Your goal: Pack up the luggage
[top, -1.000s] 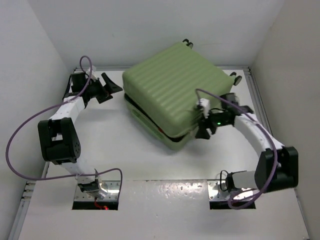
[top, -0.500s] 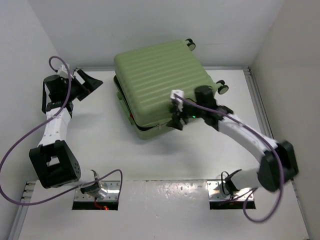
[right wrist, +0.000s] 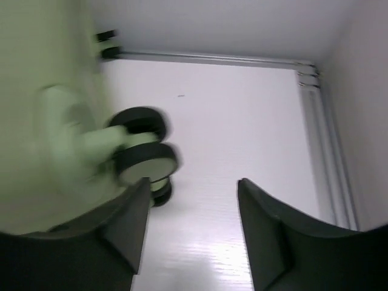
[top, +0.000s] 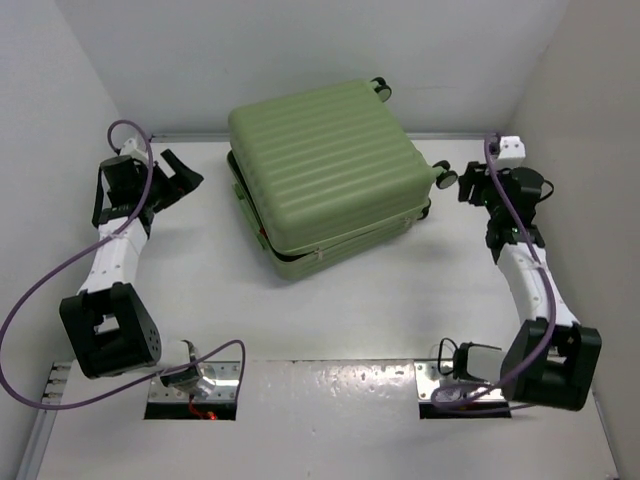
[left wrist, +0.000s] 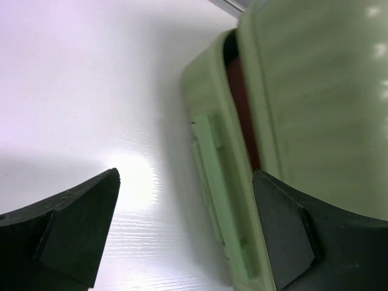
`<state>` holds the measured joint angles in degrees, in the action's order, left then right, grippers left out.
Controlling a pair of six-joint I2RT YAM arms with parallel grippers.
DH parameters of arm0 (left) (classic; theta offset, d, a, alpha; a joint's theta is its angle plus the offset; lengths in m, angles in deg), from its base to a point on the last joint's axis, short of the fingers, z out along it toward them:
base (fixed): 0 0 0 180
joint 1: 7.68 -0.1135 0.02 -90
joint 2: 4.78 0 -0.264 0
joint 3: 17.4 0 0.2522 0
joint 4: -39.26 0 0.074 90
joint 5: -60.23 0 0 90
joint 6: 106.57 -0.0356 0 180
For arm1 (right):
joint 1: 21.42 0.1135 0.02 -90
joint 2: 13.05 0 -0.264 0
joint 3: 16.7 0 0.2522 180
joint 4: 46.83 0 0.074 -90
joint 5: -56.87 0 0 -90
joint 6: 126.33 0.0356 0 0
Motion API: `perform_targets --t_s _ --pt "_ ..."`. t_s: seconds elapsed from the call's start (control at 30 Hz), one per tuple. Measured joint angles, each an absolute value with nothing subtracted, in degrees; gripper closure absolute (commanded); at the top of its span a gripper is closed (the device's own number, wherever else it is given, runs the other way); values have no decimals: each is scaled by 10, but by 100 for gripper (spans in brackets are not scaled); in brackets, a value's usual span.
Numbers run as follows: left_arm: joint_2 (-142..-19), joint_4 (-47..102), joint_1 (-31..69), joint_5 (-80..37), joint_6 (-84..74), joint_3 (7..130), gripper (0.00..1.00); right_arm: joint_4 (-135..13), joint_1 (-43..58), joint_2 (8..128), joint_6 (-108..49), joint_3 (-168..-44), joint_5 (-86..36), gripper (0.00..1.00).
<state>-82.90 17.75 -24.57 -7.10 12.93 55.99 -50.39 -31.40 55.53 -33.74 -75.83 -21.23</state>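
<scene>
The luggage (top: pixel 325 170) is a large light-green ribbed suitcase lying flat at the back middle of the table, its lid down with a narrow gap along the seam. In the left wrist view its side (left wrist: pixel 315 103) shows a dark red strip in that gap. My left gripper (top: pixel 183 172) is open and empty, just left of the case. My right gripper (top: pixel 468 185) is open and empty, right of the case beside a black-and-green wheel (top: pixel 445 177). That wheel (right wrist: pixel 145 159) sits by my left finger in the right wrist view.
White walls close in the table at the back and both sides. A metal rail (top: pixel 510 190) runs along the right edge. Two more wheels (top: pixel 380 87) stick out at the case's far corner. Purple cables (top: pixel 60 280) loop off both arms.
The suitcase slid left and back, then stopped. My right gripper left the case's front edge and swung out to the right by the wheel. My left arm drew back to the left.
</scene>
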Motion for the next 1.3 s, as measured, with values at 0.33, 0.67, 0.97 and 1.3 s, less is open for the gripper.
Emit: perform_targets --t_s 0.33,0.67,0.97,1.3 --pt "-901 175 -246 -93 139 557 7 -423 -417 840 -152 -888 -157 55" --pt "-972 225 -245 -12 188 557 9 -358 -379 1063 32 -1004 88 55" --pt "-1020 235 -248 27 213 578 9 -298 -297 1109 116 -1001 147 56" --pt "-1069 226 -263 22 218 649 9 -152 -202 1023 211 -818 139 58"
